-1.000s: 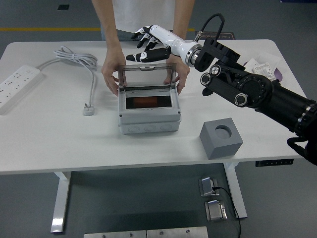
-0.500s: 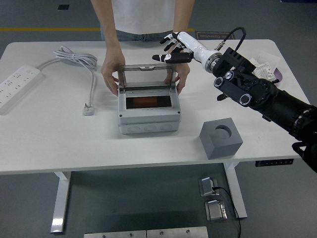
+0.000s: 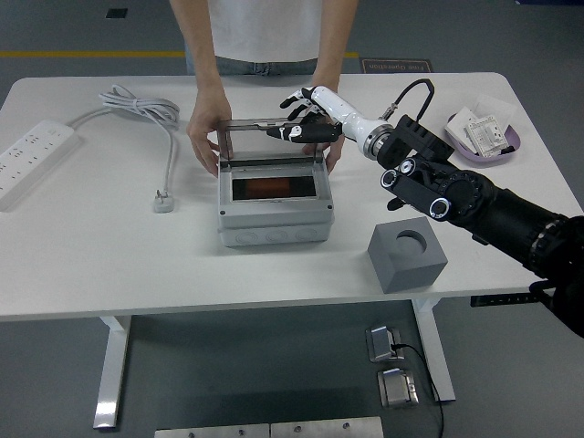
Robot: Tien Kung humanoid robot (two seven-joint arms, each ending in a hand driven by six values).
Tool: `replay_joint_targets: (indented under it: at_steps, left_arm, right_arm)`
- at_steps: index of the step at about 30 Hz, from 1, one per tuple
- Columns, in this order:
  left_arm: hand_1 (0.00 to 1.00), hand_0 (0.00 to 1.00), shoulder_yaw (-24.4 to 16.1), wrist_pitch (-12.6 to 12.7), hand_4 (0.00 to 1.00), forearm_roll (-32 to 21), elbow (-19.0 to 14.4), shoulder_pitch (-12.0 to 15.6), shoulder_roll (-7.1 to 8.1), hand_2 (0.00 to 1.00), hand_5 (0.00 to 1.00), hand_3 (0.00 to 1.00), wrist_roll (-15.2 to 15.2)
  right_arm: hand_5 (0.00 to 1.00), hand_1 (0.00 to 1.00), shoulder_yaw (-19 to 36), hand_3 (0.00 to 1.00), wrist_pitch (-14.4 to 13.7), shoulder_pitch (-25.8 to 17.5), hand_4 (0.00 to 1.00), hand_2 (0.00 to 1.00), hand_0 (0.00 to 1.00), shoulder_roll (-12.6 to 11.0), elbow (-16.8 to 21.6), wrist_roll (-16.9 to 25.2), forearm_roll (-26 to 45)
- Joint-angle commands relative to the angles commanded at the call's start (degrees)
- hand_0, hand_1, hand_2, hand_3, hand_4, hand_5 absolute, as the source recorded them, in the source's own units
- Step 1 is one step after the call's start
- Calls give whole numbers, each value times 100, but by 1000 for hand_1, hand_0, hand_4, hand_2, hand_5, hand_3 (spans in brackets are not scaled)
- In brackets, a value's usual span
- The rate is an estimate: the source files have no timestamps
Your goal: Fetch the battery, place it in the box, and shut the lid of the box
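My right robot hand (image 3: 299,123), fingers spread and empty, has dropped from above onto the top edge of the raised lid (image 3: 272,140); battery (image 3: 265,188) sits inside the box (image 3: 274,210), person's hands (image 3: 203,139) steadying it, closing next.

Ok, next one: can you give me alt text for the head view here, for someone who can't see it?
The robot's right hand, fingers spread, reaches to the top edge of the raised clear lid of a grey box on a white table, while a person's hands steady the box from the far side. Something orange lies inside; a grey block sits to the right.
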Motion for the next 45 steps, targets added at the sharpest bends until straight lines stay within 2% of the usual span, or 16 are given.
replay_joint_targets:
  at_steps: [5, 12, 17, 25, 30, 39, 42, 45]
  left_arm:
    - [703, 628, 31, 8, 644, -65, 1, 38, -8, 636, 151, 591, -14]
    - [703, 627, 124, 21, 643, -225, 1, 87, -23, 636, 150, 592, -50]
    - [703, 627, 176, 26, 643, -315, 1, 119, -33, 636, 150, 592, -69]
    - [703, 627, 236, 28, 643, -411, 0, 160, -69, 636, 148, 592, -86]
    - [703, 627, 247, 23, 643, -433, -1, 188, -94, 636, 148, 592, -85]
    - [703, 627, 279, 22, 642, -479, -1, 188, -112, 636, 147, 592, -96]
    - [703, 627, 270, 21, 642, -481, 1, 202, -119, 636, 147, 592, -92]
    - [701, 627, 268, 20, 643, -508, 5, 231, -124, 636, 146, 592, -92]
  right_arm:
    - [608, 606, 98, 731, -51, -71, 958, 668, 697, -151, 343, -81, -280]
    - [612, 602, 248, 728, -87, -222, 956, 667, 696, -474, 1042, -271, -766]
    - [611, 600, 340, 723, -70, -344, 947, 670, 687, -699, 1594, -435, -1063]
    - [614, 599, 456, 719, 6, -577, 942, 672, 685, -923, 2280, -670, -1411]
    - [613, 589, 580, 719, 56, -729, 939, 671, 683, -1035, 2543, -766, -1565]
    - [618, 573, 1061, 714, 184, -909, 936, 665, 668, -1203, 2597, -855, -1727]
    - [618, 573, 1398, 714, 345, -1070, 936, 665, 668, -1336, 2752, -1006, -2000]
    - [617, 550, 1843, 704, 616, -1381, 932, 654, 654, -1562, 3081, -1287, -2391]
